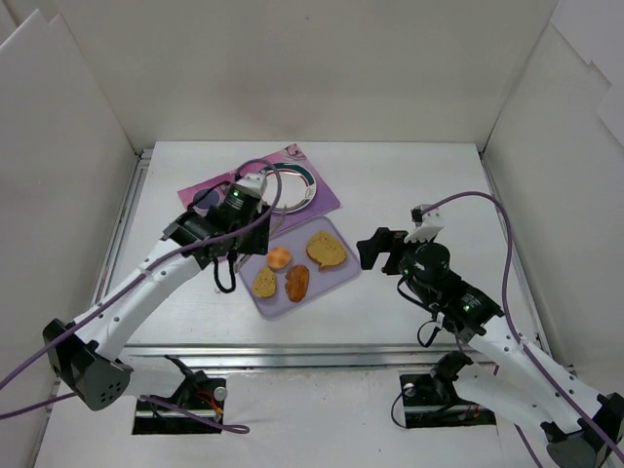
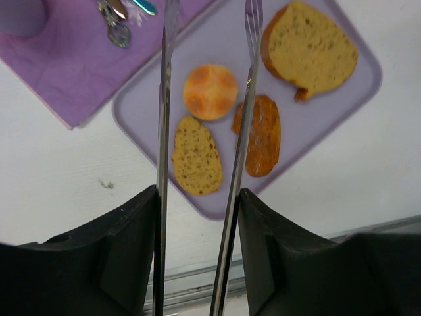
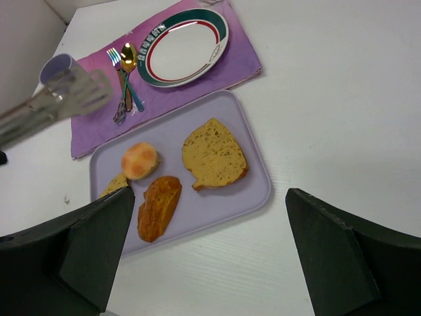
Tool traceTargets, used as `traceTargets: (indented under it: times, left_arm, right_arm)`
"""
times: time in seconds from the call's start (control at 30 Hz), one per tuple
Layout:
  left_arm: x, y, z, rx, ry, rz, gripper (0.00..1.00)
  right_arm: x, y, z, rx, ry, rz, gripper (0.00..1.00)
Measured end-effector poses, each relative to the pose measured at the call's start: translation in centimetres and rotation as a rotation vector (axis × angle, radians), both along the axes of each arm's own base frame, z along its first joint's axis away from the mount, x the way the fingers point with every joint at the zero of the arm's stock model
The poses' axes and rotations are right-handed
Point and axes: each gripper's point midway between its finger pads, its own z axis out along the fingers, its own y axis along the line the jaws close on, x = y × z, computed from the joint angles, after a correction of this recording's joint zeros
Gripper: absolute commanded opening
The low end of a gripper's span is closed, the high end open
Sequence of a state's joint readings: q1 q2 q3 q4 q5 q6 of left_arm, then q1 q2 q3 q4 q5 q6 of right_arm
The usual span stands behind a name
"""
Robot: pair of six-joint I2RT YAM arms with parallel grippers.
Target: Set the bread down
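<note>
The bread [image 1: 279, 257] [image 2: 210, 91] [image 3: 140, 160], a small round orange-tan bun, lies on the lilac tray [image 1: 336, 275] [image 2: 141, 105] [image 3: 253, 194]. My left gripper [image 1: 230, 216] [image 2: 197, 197] is shut on a pair of metal tongs [image 2: 162, 131] [image 3: 56, 105]. In the left wrist view the two tong arms stand apart, one on each side of the bun and above it. Nothing is between the tong tips. My right gripper [image 1: 375, 248] [image 3: 209, 194] hangs open and empty over the tray's near right edge.
The tray also holds a large toast slice [image 1: 327, 250] [image 2: 309, 49], an oval brown piece [image 1: 297, 283] [image 2: 263, 135] and a small slice [image 1: 264, 283] [image 2: 196, 157]. Behind lies a purple mat [image 1: 327, 200] with a plate [image 1: 290, 185] [image 3: 187, 47], cutlery [image 3: 123, 72] and a cup [image 3: 58, 67].
</note>
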State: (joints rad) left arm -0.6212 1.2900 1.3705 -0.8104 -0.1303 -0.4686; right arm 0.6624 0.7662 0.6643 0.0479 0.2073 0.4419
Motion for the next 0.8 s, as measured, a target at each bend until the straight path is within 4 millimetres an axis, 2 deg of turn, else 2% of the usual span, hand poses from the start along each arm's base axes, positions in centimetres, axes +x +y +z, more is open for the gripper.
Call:
traceTargets:
  times: [0.07, 0.17, 0.3, 0.4, 0.8]
  left_arm:
    - [-0.8, -1.1, -2.1, 0.044, 0.040, -0.042, 0.45]
    - [-2.0, -2.0, -4.0, 0.090, 0.066, -0.082, 0.45]
    - [-3.0, -2.1, -5.8, 0.134, 0.075, -0.095, 0.45]
    - [-3.4, -1.5, -7.3, 0.169, 0.097, -0.084, 0.45]
    - [-3.6, -0.7, -9.4, 0.202, 0.108, -0.053, 0.49]
  right_arm:
    - [0.0, -0.1, -0.1, -0.001, 0.003, -0.005, 0.98]
    - [0.0, -0.2, -0.1, -0.005, 0.005, -0.012, 0.98]
    - [0.0, -0.3, 0.0, -0.002, 0.000, -0.014, 0.98]
    - [0.0, -0.3, 0.1, 0.000, -0.002, -0.014, 0.98]
    - [0.0, -0.3, 0.0, -0.002, 0.001, -0.013, 0.98]
